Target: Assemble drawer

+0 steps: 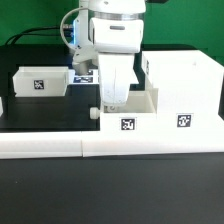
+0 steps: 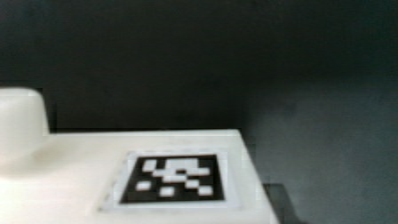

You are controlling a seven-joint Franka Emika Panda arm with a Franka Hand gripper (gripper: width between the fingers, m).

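Note:
The large white housing stands at the exterior view's right with a tag on its front. A smaller white tray, tagged on its front and with a knob toward the exterior view's left, sits against the housing. A second tray lies apart at the left. My gripper reaches down onto the near tray's wall; its fingertips are hidden. The wrist view shows a white tray face with a tag and the knob, blurred. No fingers show there clearly.
The long white L-shaped bar runs along the front of the table, right in front of the near tray. A flat tagged board lies behind the gripper. The table top is black.

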